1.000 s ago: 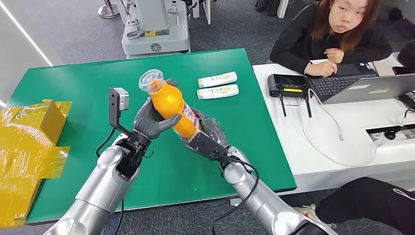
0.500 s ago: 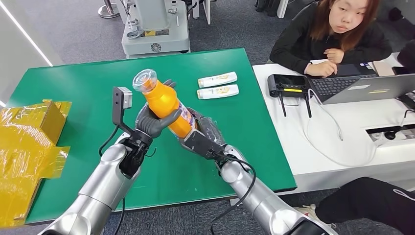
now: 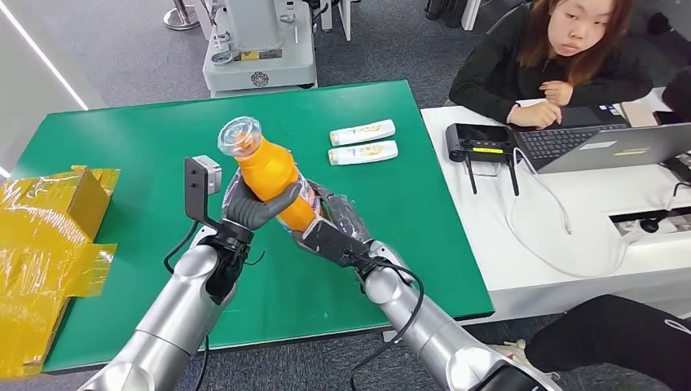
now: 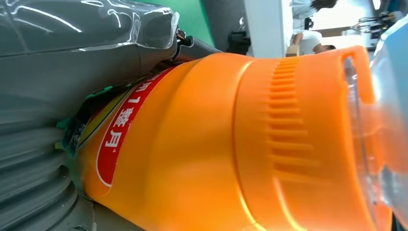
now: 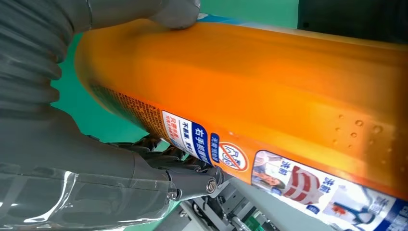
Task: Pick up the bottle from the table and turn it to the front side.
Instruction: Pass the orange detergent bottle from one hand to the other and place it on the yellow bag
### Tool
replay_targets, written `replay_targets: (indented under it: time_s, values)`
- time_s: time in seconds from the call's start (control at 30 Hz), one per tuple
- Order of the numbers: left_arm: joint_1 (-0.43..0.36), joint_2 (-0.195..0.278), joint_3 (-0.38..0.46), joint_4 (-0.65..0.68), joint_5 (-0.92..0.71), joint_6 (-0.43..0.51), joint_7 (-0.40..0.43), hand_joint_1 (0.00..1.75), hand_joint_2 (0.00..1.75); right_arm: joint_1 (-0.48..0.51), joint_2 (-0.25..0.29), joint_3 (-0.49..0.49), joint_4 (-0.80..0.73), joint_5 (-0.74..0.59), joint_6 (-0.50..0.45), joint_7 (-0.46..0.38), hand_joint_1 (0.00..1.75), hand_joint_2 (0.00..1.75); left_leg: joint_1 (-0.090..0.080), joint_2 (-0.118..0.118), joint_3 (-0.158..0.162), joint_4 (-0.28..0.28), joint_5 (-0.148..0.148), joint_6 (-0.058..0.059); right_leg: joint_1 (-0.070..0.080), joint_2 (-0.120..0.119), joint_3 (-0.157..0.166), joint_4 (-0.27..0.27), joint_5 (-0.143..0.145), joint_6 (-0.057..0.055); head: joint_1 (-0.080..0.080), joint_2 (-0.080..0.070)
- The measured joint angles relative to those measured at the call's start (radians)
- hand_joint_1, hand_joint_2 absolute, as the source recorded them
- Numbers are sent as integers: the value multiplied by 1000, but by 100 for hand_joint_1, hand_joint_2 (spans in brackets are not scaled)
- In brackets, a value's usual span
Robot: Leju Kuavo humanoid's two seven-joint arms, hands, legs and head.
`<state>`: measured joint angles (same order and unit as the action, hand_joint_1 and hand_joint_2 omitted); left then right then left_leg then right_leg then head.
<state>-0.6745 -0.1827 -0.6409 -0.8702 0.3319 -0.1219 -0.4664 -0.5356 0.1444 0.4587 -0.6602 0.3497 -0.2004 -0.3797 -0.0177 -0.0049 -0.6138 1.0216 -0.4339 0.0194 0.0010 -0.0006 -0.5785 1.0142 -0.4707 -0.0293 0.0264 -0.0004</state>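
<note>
Since a second earlier the orange bottle [image 3: 273, 177] had shifted slightly left and tilted its clear cap further left, held above the green worktop [image 3: 407, 204], gripped around its middle by the left robot hand [image 3: 254, 205] and at its base by the right robot hand [image 3: 330, 228].

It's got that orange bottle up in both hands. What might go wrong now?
1. The bottle is tilted in mid-air over the table, held by the left hand and right hand. If one lets go too early while turning it, it may slip and drop.
2. A dropped bottle might roll into the two tubes lying behind it.
</note>
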Motion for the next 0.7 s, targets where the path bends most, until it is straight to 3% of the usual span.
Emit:
replay_targets:
  time_s: [0.03, 0.2, 0.47, 0.53, 0.7]
  values:
    - [2, 0, 0, -5, -22, 13, -16, 175, 175, -1, 1, 1, 0, -1, 2, -1, 0, 175, 0, 0, 0, 0, 0, 0, 0, 0, 0, 0, 0, 0, 0, 0]
    - [3, 26, 16, -33, -182, 114, -98, 175, 175, 13, 0, 1, -2, -26, 23, -18, 0, 175, 0, 1, 0, 0, 0, 0, 0, 1, 0, 0, 0, 0, 0, 0]
    - [-15, 98, 77, -65, -357, 155, -151, 175, 175, 67, -16, 1, -51, -46, 40, -32, 0, 175, 1, 1, 0, 0, 0, 0, 1, 1, -1, 0, 0, 0, 0, 0]
    - [-29, 129, 88, -66, -438, 218, -168, 175, 175, 90, -29, 1, -81, -54, 41, -35, 0, 175, 1, 1, 0, 0, 0, 0, 1, 2, -1, 0, 0, 0, 0, 0]
    - [-113, 265, 127, -66, -715, 372, -186, 175, 175, 188, -87, 1, -207, -72, 23, -43, 0, 175, 1, 3, 0, 0, 0, 0, 1, 3, -1, 0, 0, 0, 0, 0]
